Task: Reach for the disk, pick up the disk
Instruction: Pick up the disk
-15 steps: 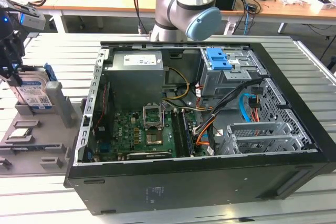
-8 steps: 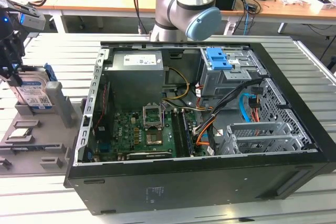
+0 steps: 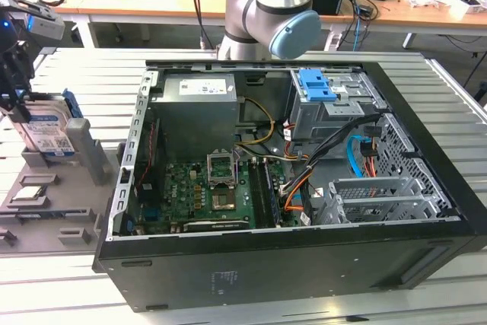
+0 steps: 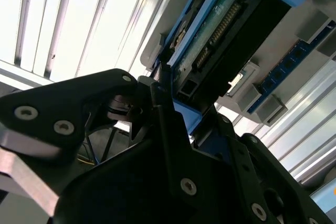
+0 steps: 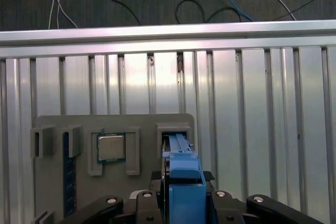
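Note:
The disk stands on edge in a slot of the grey holder plate at the exterior view's left; its white-and-blue label faces the camera and blue rails run along its sides. My gripper reaches down over the disk's left end. In the second wrist view the black fingers press on either side of the disk, whose circuit board and connector show. The first wrist view has the disk's blue rail running between the fingers down to the slot.
An open black computer case takes up the table's middle, with a blue bracket in its drive bay. The holder plate also carries a square silver chip and a blue strip. The arm's elbow rises behind the case.

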Robot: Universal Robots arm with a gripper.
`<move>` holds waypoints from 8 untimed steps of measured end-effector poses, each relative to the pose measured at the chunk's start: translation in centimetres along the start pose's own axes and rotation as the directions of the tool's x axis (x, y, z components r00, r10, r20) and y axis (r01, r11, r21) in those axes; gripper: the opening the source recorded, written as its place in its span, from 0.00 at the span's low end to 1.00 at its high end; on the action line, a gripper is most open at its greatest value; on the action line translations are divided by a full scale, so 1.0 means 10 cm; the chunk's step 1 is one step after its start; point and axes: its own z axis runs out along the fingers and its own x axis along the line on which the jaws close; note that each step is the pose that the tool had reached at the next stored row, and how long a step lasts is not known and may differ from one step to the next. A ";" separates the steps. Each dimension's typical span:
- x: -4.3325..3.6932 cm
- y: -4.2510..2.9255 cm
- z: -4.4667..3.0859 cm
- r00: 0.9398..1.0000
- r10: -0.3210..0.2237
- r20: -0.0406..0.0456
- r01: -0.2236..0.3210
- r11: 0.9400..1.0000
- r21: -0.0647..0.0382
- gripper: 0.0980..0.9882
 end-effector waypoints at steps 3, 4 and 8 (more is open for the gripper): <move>-0.001 0.001 -0.063 1.000 0.000 0.000 0.000 1.000 0.000 0.30; -0.001 0.001 -0.074 1.000 0.000 0.000 0.000 1.000 0.000 0.30; -0.003 0.000 -0.135 1.000 0.000 0.000 0.000 1.000 0.000 0.30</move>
